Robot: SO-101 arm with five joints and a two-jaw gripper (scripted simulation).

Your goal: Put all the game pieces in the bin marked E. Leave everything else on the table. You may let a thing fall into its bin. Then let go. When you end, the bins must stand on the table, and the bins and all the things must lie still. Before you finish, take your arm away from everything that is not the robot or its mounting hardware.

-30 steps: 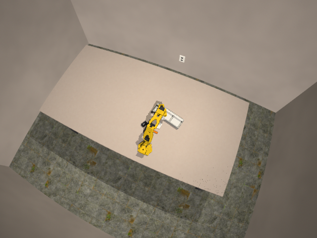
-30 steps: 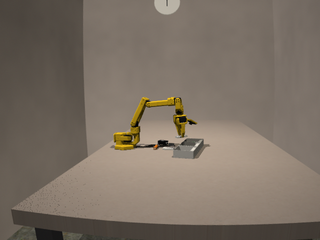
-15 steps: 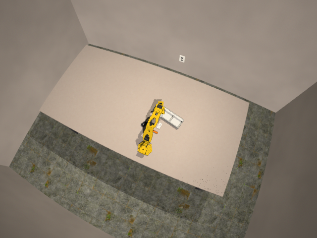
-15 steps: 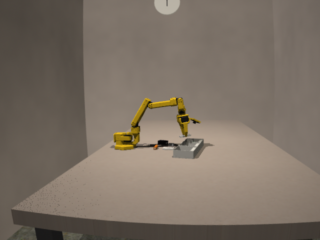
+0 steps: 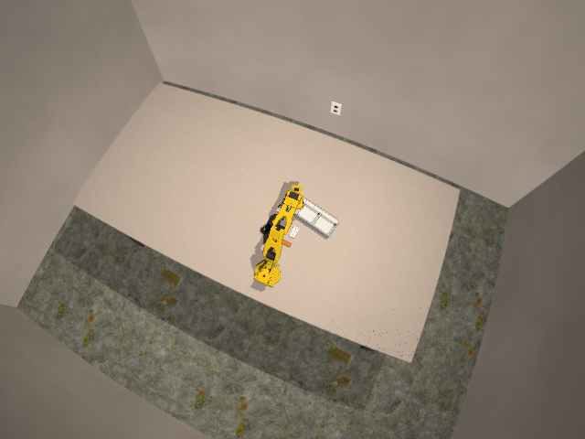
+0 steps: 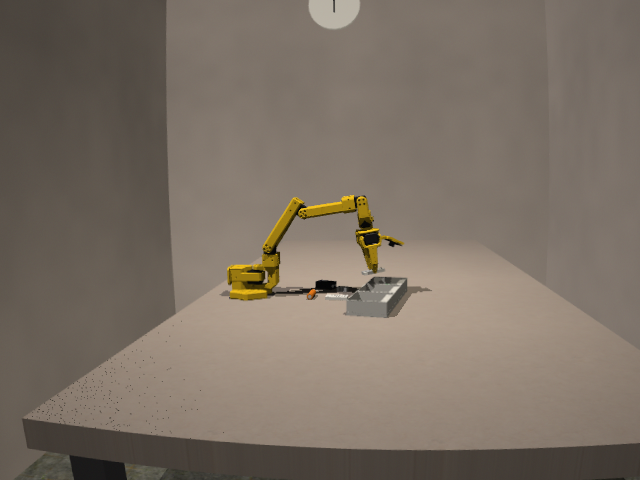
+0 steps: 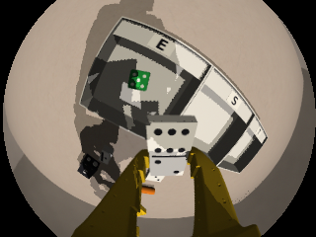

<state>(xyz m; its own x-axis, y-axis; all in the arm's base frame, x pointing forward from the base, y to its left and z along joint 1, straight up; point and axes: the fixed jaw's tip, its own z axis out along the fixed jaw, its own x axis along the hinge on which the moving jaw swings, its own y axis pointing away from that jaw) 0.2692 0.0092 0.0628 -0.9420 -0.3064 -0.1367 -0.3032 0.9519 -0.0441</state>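
Observation:
My gripper point(image 7: 170, 158) point(image 6: 371, 268) is shut on a white domino point(image 7: 170, 148) with black pips and holds it flat, a little above the table. It hangs at the near edge of the bin marked E point(image 7: 161, 43) point(image 6: 390, 280) point(image 5: 312, 204). A green die point(image 7: 138, 79) lies inside bin E. A black die point(image 7: 89, 165) point(image 6: 325, 284) point(image 5: 266, 228) lies on the table left of the bins. A second white domino point(image 5: 294, 231) point(image 6: 336, 296) lies flat on the table beside the arm.
The bin marked S point(image 7: 233, 101) point(image 6: 367, 308) point(image 5: 326, 225) is joined to bin E on its other side. A small orange cylinder point(image 5: 286, 243) point(image 6: 311, 294) point(image 7: 149, 192) lies on the table near the arm's base point(image 6: 247, 281).

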